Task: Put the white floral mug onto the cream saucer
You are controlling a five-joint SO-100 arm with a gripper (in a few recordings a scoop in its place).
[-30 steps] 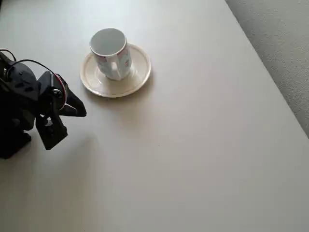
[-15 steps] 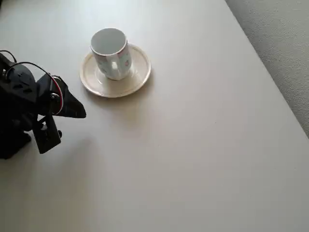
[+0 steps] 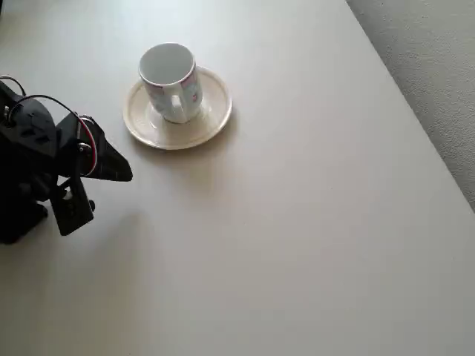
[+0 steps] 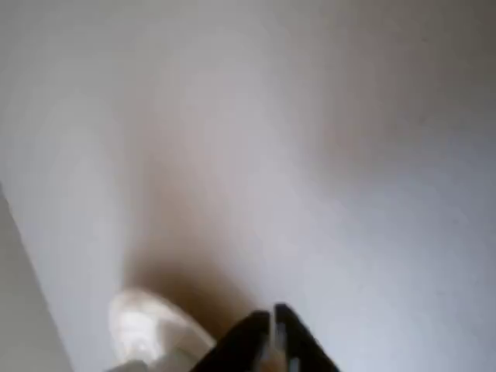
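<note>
One second on, little differs: white floral mug (image 3: 172,80) stands upright on cream saucer (image 3: 178,108), upper left of overhead view, unmoved. Gripper (image 3: 125,173) at left edge, well apart from both, has rotated slightly and settled; fingers together, holding nothing. Placement looks complete; arm seems retired.

In the overhead view the table (image 3: 297,245) lies bare across the centre, right and bottom. Obstacles sit upper left: the white floral mug (image 3: 172,80) standing on the cream saucer (image 3: 211,115).
</note>
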